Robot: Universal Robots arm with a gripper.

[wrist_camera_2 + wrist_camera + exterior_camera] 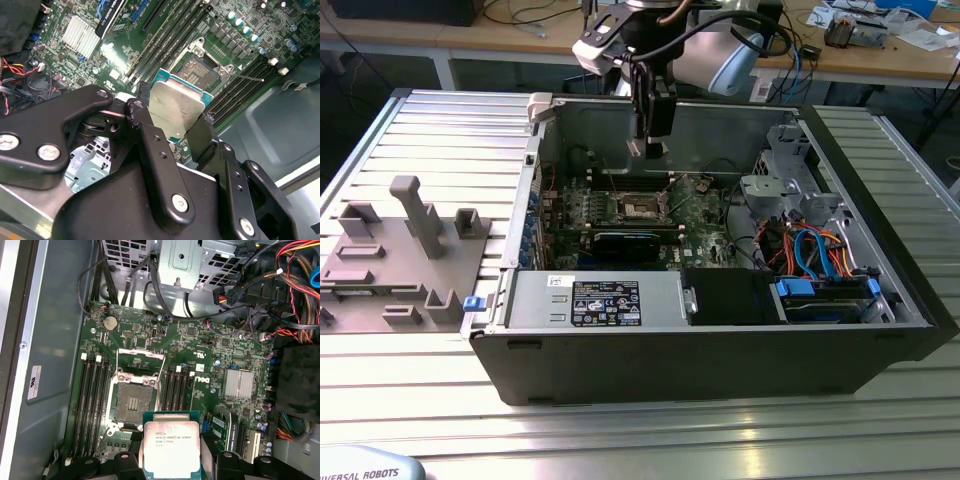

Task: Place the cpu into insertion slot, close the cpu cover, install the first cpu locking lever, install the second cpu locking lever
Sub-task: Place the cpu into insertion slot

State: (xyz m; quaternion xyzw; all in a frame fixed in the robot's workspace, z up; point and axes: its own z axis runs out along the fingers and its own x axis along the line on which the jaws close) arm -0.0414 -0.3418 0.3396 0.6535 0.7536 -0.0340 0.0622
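Note:
My gripper (649, 147) hangs inside the open computer case, above the green board, shut on the cpu (651, 150). Both wrist views show the cpu (171, 445) (175, 106) silvery face up, clamped by its edges between the black fingers (126, 463) (146, 131). The insertion slot (132, 402) (199, 71) is a dark square recess with a metal rim, bare inside, a short way off from the held chip. In the exterior view the slot (642, 206) lies below the gripper. The cpu cover (140, 360) stands swung open at one side of the slot.
Black memory slots (92, 400) flank the slot on both sides. A finned heat sink (239, 383) and cable bundles (260, 315) lie nearby. The labelled box (596, 300) and drive cage (825, 295) fill the case front. A grey fixture (405, 255) sits at the exterior view's left.

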